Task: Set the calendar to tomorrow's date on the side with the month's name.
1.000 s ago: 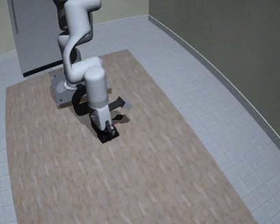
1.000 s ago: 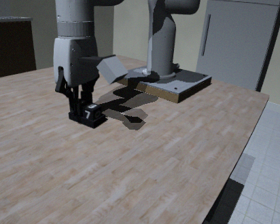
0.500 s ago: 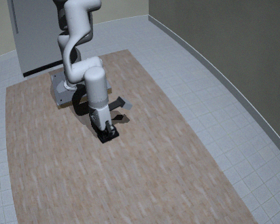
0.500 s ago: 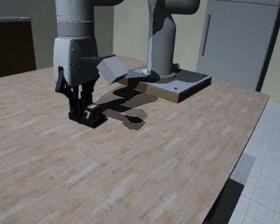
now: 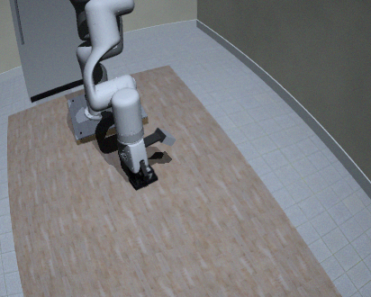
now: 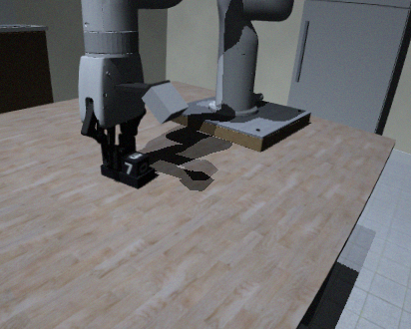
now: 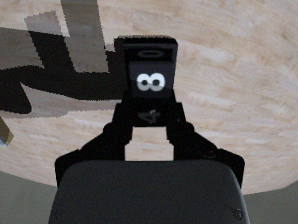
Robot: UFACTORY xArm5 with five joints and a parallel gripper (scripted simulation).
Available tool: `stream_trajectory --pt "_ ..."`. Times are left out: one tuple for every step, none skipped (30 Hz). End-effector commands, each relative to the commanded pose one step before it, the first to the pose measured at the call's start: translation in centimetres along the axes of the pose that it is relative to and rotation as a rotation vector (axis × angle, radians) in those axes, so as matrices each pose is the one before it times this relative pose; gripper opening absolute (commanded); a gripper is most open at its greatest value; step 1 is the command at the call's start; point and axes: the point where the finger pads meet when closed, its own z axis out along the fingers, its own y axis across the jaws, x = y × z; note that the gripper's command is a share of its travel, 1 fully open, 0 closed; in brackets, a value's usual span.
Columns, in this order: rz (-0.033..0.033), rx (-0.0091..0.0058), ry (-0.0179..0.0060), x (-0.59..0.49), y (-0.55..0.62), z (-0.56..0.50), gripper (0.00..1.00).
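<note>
Two dark cubes are at the black tray (image 5: 145,184) (image 6: 121,178) (image 7: 175,55), which sits on the wood-patterned surface (image 5: 167,234) (image 6: 186,249) (image 7: 240,90). Nearest in the exterior view, the outer cube (image 6: 136,164) (image 7: 151,81) is at one end of the tray, with a white 7 on the side facing that view and an 8 on top. The wrist view shows the 8 lying sideways, with a dim 0 beyond it. Beside that cube, toward the tray's other end, the inner cube (image 7: 149,117) carries a faint 4, also turned sideways. The jaws (image 5: 143,170) (image 6: 117,155) reach down to the tray, partly open, with their fingers closed on opposite sides of the inner cube. Whether this cube stands flat on the tray's floor is hidden.

Above the tray and off to one side, a pale block (image 5: 168,138) (image 6: 166,102) juts from the arm on a dark bracket. Beyond the tray stands the arm's base plate (image 5: 77,130) (image 6: 280,125); farther past it rises a tall grey cabinet (image 5: 50,54) (image 6: 355,60) with a long handle.
</note>
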Motion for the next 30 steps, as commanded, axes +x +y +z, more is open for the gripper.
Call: stream_trajectory --pt "-0.00003 -0.0032 -0.00036 -0.013 0.125 -0.094 0.29" --pt "0.0 0.0 0.0 0.0 0.0 0.0 0.29" --pt "0.0 0.0 0.0 0.0 0.0 0.0 0.29" --pt "0.0 0.0 0.0 0.0 0.0 0.0 0.29" --pt "0.0 0.0 0.0 0.0 0.0 0.0 0.29" --pt "0.0 0.0 0.0 0.0 0.0 0.0 0.29" --pt "0.0 0.0 0.0 0.0 0.0 0.0 0.29" --pt "0.0 0.0 0.0 0.0 0.0 0.0 0.29" --pt "0.0 0.0 0.0 0.0 0.0 0.0 0.29" --pt "0.0 0.0 0.0 0.0 0.0 0.0 0.29" --pt "0.0 0.0 0.0 0.0 0.0 0.0 0.29" --pt "0.0 0.0 0.0 0.0 0.0 0.0 0.29" --pt "0.0 0.0 0.0 0.0 0.0 0.0 0.29" --pt "0.0 0.0 0.0 0.0 0.0 0.0 0.29" --pt "0.0 0.0 0.0 0.0 0.0 0.0 0.29" --pt "0.0 0.0 0.0 0.0 0.0 0.0 0.33" --pt "0.0 0.0 0.0 0.0 0.0 0.0 0.33" --pt "0.0 0.0 0.0 0.0 0.0 0.0 0.33" --pt "0.0 0.0 0.0 0.0 0.0 0.0 0.37" --pt "0.0 0.0 0.0 0.0 0.0 0.0 0.37" --pt "0.0 0.0 0.0 0.0 0.0 0.0 0.37" --pt "0.0 0.0 0.0 0.0 0.0 0.0 0.41" --pt "0.0 0.0 0.0 0.0 0.0 0.0 0.41" --pt "0.0 0.0 0.0 0.0 0.0 0.0 0.41" --pt "0.0 0.0 0.0 0.0 0.0 0.0 0.45" --pt "0.0 0.0 0.0 0.0 0.0 0.0 0.45" --pt "0.0 0.0 0.0 0.0 0.0 0.0 0.45" --pt "0.0 0.0 0.0 0.0 0.0 0.0 0.49" --pt "0.0 0.0 0.0 0.0 0.0 0.0 0.49" --pt "0.0 0.0 0.0 0.0 0.0 0.0 0.49"
